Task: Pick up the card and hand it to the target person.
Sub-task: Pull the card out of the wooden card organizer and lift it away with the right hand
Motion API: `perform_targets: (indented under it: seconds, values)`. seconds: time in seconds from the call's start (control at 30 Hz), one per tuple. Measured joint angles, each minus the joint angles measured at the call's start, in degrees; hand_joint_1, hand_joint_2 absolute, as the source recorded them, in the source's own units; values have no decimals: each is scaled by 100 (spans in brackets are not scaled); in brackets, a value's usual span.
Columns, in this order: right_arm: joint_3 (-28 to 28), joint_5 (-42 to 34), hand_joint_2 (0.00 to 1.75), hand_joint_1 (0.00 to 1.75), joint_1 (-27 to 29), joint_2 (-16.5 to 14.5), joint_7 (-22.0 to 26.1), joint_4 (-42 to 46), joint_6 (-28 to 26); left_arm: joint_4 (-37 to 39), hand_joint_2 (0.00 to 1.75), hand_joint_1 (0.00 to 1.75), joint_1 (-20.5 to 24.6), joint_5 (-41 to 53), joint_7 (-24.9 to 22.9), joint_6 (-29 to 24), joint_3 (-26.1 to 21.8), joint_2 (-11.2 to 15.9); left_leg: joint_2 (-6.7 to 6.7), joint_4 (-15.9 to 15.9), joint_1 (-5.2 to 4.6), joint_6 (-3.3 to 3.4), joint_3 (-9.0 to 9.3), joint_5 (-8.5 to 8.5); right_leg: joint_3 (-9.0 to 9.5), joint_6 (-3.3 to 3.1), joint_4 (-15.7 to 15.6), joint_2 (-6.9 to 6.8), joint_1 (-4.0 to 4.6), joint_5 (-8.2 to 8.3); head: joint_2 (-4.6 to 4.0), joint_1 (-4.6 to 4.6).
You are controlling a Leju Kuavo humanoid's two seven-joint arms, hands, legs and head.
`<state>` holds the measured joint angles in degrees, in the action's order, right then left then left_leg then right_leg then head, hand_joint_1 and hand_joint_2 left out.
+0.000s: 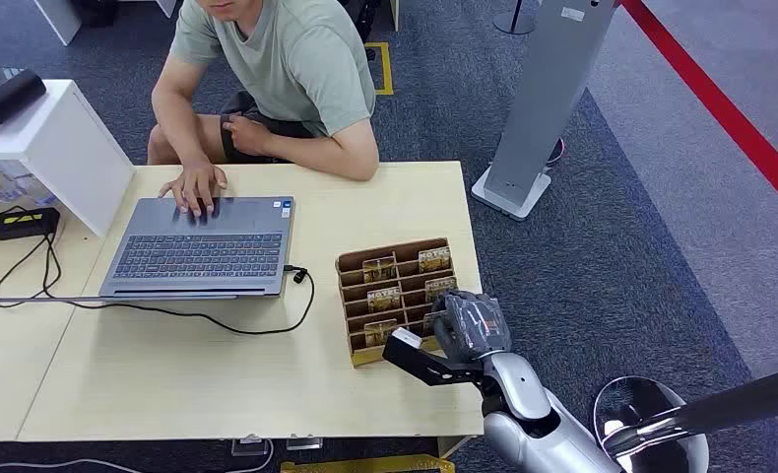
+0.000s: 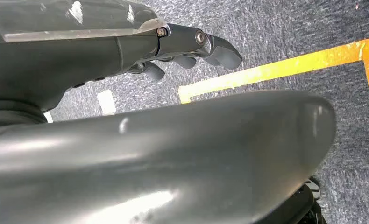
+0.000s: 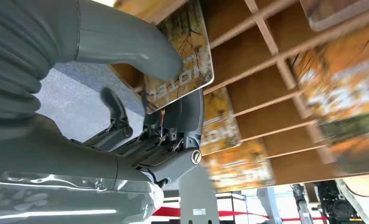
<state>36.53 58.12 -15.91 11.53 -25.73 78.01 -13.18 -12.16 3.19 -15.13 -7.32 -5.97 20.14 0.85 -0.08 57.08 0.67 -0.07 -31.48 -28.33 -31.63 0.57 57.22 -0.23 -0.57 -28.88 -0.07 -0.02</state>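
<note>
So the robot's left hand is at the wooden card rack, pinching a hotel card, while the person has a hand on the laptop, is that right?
Not quite: it is the right hand at the wooden card rack, as the head view shows. The right wrist view shows its thumb and fingers pinching a hotel card. The person does have a hand on the laptop.

You are looking at an office or demo hall; grey carpet (image 1: 602,246) with a red barrier belt above it, a pale desk (image 1: 218,365), a laptop (image 1: 203,246) with a person's hand on the touchpad.

Table (image 1: 218,374): laptop (image 1: 203,246), card rack (image 1: 393,296).
</note>
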Motion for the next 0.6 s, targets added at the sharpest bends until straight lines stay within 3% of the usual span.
perform_targets:
  seconds: [0.6]
  values:
    - [-8, 12, 175, 168, 8, -14, 88, 8, -16, 0, 0, 0, 0, 33, -72, -147, 152, 2, 0, 0, 0, 0, 2, 0, 3, 0, 0, 0, 0, 0, 0, 0]
